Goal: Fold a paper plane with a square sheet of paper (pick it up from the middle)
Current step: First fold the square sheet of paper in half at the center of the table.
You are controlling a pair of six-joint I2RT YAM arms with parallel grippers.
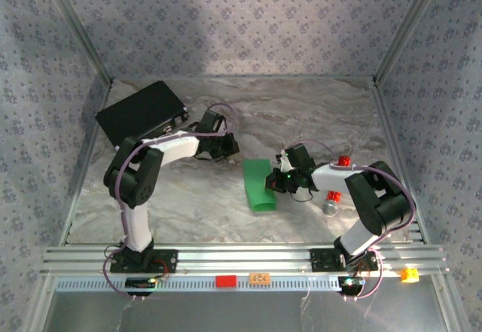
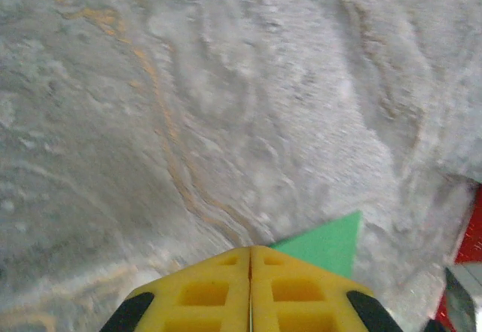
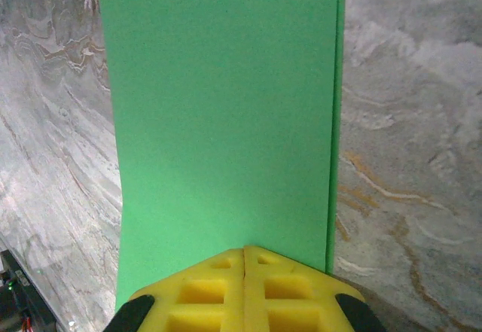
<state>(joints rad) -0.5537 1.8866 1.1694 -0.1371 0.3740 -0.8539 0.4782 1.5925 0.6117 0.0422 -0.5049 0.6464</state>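
The square sheet of paper (image 1: 260, 187), bright green and folded into a narrow strip, lies on the marbled table (image 1: 188, 204) just right of centre. Its long axis runs from 12 to 6 o'clock.

The right gripper (image 3: 245, 251) meets the strip from its 3 o'clock side. Its yellow fingers are pressed together with no gap, and their tips sit over the strip's near edge. Whether paper is pinched between them cannot be told.

The left gripper (image 2: 250, 253) is closed on nothing, hanging at the strip's 10 o'clock, apart from it.

A black rectangular case (image 1: 143, 112) lies at the table's 10 o'clock. Two small red cylinders (image 1: 345, 160) sit at the strip's 3 o'clock.
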